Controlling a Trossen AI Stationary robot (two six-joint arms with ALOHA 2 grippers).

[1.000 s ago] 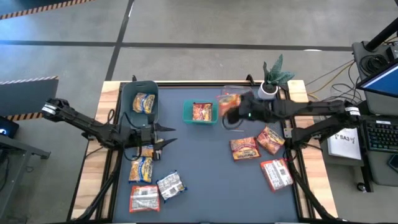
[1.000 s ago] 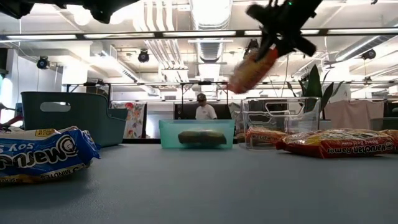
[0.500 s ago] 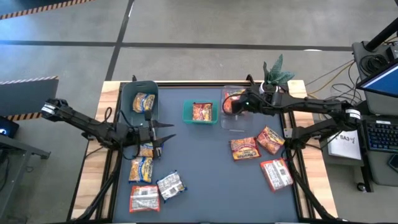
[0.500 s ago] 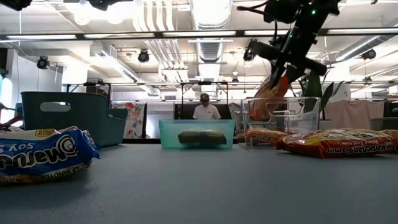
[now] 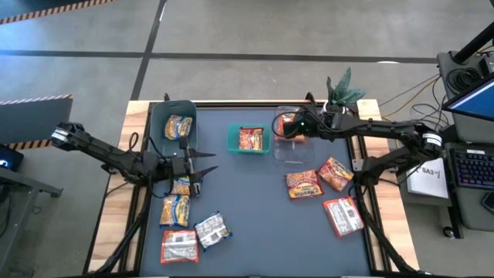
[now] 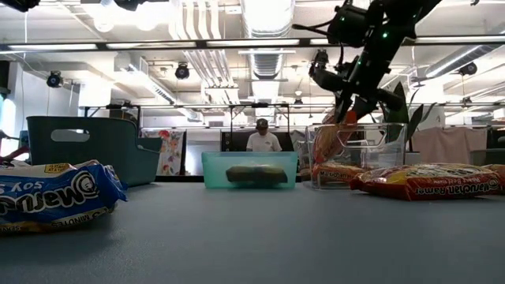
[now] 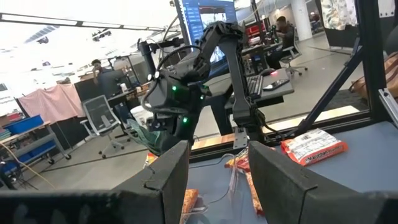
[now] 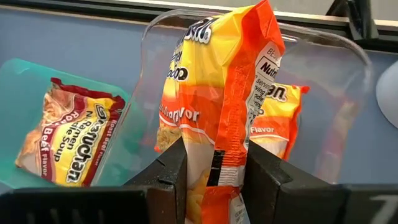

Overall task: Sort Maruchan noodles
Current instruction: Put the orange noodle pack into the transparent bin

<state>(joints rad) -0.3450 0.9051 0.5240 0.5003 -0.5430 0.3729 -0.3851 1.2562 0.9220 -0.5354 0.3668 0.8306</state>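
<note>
My right gripper [image 5: 290,124] is over the clear bin [image 5: 292,147] at the table's far side, shut on an orange-red noodle packet [image 8: 211,93]. A second orange packet [image 8: 281,106] lies in that bin. The teal bin [image 5: 248,148] holds a red-and-yellow packet [image 8: 68,140], and the dark bin [image 5: 166,116] holds a yellow-and-blue one [image 5: 178,127]. My left gripper [image 5: 210,164] hovers open left of centre, above a yellow-and-blue packet [image 5: 182,186], touching nothing. Loose packets lie flat on the table at right [image 5: 304,184] and near left [image 5: 175,210]. My right gripper pinches the orange-red packet between its two fingers near one short end [image 8: 214,177]. The fingers come from above, slanting down. The packet hangs below them, its lower part [image 6: 325,146] inside the clear bin's walls. Whether it touches the bin's floor I cannot tell.
A potted plant [image 5: 340,93] stands at the far right corner behind the clear bin. More red packets [image 5: 335,173] [image 5: 343,216] lie right of centre, a red-and-grey one and a blue-and-grey one near left. Bare table surface lies in the middle [image 5: 255,208]. A person sits beyond the table [image 6: 258,138].
My right gripper has carried the orange-red packet down into the clear bin. The packet has swung from a high slant to hanging nearly upright inside the bin.
</note>
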